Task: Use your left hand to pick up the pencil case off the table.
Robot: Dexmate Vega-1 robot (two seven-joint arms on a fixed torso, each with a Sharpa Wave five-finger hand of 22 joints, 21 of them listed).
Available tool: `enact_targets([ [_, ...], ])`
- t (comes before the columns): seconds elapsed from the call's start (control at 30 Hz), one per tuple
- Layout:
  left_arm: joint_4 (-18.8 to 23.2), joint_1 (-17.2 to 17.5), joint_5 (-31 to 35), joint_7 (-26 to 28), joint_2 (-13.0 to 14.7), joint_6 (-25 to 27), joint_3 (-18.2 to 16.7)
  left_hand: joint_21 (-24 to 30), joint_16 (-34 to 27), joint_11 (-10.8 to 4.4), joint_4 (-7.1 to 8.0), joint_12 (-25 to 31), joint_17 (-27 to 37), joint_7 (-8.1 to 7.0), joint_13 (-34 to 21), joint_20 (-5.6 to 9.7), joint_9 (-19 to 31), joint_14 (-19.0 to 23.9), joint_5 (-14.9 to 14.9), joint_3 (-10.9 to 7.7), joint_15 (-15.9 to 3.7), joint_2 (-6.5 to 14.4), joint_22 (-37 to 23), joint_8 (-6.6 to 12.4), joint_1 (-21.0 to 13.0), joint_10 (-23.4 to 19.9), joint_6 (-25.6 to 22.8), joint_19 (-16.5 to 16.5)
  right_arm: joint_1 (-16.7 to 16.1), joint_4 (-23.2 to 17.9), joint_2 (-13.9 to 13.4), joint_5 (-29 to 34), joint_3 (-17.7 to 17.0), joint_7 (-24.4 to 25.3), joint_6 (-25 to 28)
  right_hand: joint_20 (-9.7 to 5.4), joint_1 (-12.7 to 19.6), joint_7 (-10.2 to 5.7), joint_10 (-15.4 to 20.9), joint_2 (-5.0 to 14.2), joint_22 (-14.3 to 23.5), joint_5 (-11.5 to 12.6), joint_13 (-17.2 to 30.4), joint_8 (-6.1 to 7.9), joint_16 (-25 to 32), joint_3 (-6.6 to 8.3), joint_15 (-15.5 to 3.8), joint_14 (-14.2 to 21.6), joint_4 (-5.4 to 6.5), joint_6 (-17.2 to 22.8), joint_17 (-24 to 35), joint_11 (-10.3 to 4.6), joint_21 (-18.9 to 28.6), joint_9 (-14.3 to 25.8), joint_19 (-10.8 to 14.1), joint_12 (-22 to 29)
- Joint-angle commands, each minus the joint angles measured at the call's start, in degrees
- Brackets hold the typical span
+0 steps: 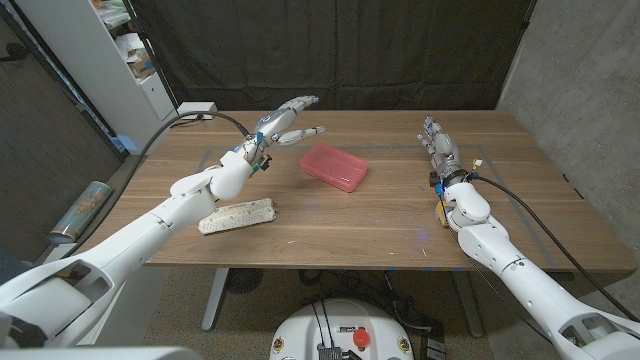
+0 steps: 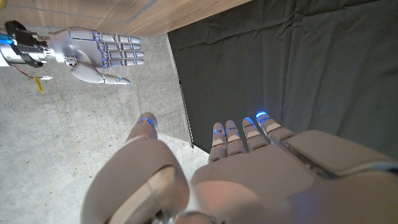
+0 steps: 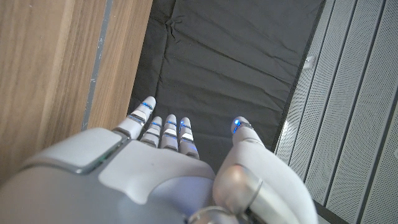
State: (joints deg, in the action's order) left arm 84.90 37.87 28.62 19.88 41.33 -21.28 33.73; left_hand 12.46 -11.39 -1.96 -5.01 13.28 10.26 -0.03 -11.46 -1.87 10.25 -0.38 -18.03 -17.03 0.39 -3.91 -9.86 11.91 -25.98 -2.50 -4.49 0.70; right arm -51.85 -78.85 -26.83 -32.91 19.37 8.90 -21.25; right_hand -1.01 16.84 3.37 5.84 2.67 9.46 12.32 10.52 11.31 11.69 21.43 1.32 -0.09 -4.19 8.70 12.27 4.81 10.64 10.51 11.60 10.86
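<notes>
— What's the biggest thing in front of you?

— The wooden table [image 1: 330,225], running wide across the head view, with a black curtain [image 1: 330,50] hanging behind its far edge and a grey wall [image 1: 590,90] on my right side.

— And your arms?

— My left arm [image 1: 150,225] comes in over the left part of the table, raised above it. My right arm [image 1: 520,270] reaches over the right part, with a small yellow object partly hidden by its wrist.

— What is on the table?

— The pencil case [image 1: 335,166], red, lies on the wood a little beyond the middle, its long side slanted. Nearer me and to its left lies a pale speckled pouch [image 1: 238,216], partly under my left forearm as the head camera sees it.

— Where is your left hand?

— My left hand [image 1: 290,120] hovers just to the left of the pencil case and beyond it, not touching it. My fingers [image 1: 303,103] are stretched out and spread, thumb apart, nothing in them. The left wrist view shows them straight too, pointing at the curtain.

— Your right hand?

— My right hand [image 1: 438,145] is at the right of the table, its fingers straight and close together, holding nothing. It doesn't touch the wood.
</notes>
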Motion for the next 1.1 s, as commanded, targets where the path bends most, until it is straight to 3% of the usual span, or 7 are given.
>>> enact_targets([
  [0.03, 1.1, -1.4, 2.8, -1.5, 0.8, 1.9, 1.5, -0.2, 0.3, -0.21, -0.86, -0.2, 0.1, -0.56, 0.0, -0.32, 0.3, 0.4, -0.5, -0.07, 0.06, -0.3, -0.2, -0.18, -1.3, 0.0, -0.3, -0.7, 0.5, 0.5, 0.2, -0.1, -0.3, 0.0, -0.5, 0.22, 0.0, 0.09, 0.2, 0.11, 0.3, 0.3, 0.2, 0.12, 0.3, -0.01, 0.28, 0.4, -0.23, 0.5, 0.0, 0.01, 0.2, 0.3, -0.3, 0.3],
  [0.5, 5.8, -1.4, 7.0, -4.9, 3.6, 5.0, 2.4, -0.3, 0.5, -0.35, -2.68, -0.5, 0.1, -1.59, -0.1, -1.65, 0.4, 0.0, -1.4, -0.07, -0.15, -1.5, -0.2, -0.58, -3.9, 0.6, 0.7, -1.8, 0.4, 0.1, 0.2, -0.3, -0.4, 0.1, -0.4, 0.16, 0.0, 0.03, 0.3, 0.26, 0.3, 0.3, 0.2, 0.10, 0.4, -0.07, 0.29, 0.5, -0.34, 0.5, 0.1, -0.13, 0.3, 0.3, -0.2, 0.4],
  [0.77, 5.3, -2.1, 8.1, -5.5, 4.2, 4.1, 2.8, -0.4, 0.7, -0.31, -3.21, -0.7, 0.1, -2.21, -0.1, -2.06, 0.4, -0.4, -1.8, 0.05, 0.03, -2.0, -0.2, -0.89, -4.9, 1.1, 1.6, -2.0, 0.3, -0.3, 0.3, -0.1, -0.3, 0.7, 0.1, 0.18, -0.1, 0.00, 0.3, 0.31, 0.3, 0.2, 0.2, 0.08, 0.4, -0.17, 0.31, 0.5, -0.36, 0.5, 0.1, 0.09, 0.3, 0.3, -0.1, 0.4],
  [0.97, 3.0, -3.9, 8.0, -6.5, 3.5, 2.1, 3.9, -0.2, 0.7, -0.18, -3.58, -0.9, 0.1, -2.32, -0.1, -3.41, 0.4, -0.5, -2.1, 0.21, 0.09, -2.5, -0.2, -0.90, -5.7, 1.6, 1.9, -2.9, 0.5, -0.4, 0.7, 0.0, -0.1, 1.2, 0.2, 0.25, -0.1, 0.02, 0.3, 0.39, 0.3, 0.2, 0.2, 0.06, 0.4, -0.26, 0.32, 0.5, -0.41, 0.5, 0.1, -0.11, 0.3, 0.3, -0.2, 0.4],
  [1.1, 1.3, -5.2, 8.4, -6.7, 2.9, 0.7, 4.7, 0.3, 0.7, -0.17, -3.95, -1.0, 0.2, -2.93, -0.2, -5.51, 0.4, -0.6, -2.7, 0.44, 0.31, -3.1, -0.2, -0.94, -7.0, 2.1, 2.3, -5.3, 0.5, -0.4, 1.0, 0.2, -0.1, 1.6, -0.1, 0.27, -0.1, 0.02, 0.3, 0.44, 0.3, 0.2, 0.2, 0.05, 0.4, -0.29, 0.38, 0.5, -0.46, 0.5, 0.1, 0.03, 0.3, 0.4, -0.2, 0.4],
])
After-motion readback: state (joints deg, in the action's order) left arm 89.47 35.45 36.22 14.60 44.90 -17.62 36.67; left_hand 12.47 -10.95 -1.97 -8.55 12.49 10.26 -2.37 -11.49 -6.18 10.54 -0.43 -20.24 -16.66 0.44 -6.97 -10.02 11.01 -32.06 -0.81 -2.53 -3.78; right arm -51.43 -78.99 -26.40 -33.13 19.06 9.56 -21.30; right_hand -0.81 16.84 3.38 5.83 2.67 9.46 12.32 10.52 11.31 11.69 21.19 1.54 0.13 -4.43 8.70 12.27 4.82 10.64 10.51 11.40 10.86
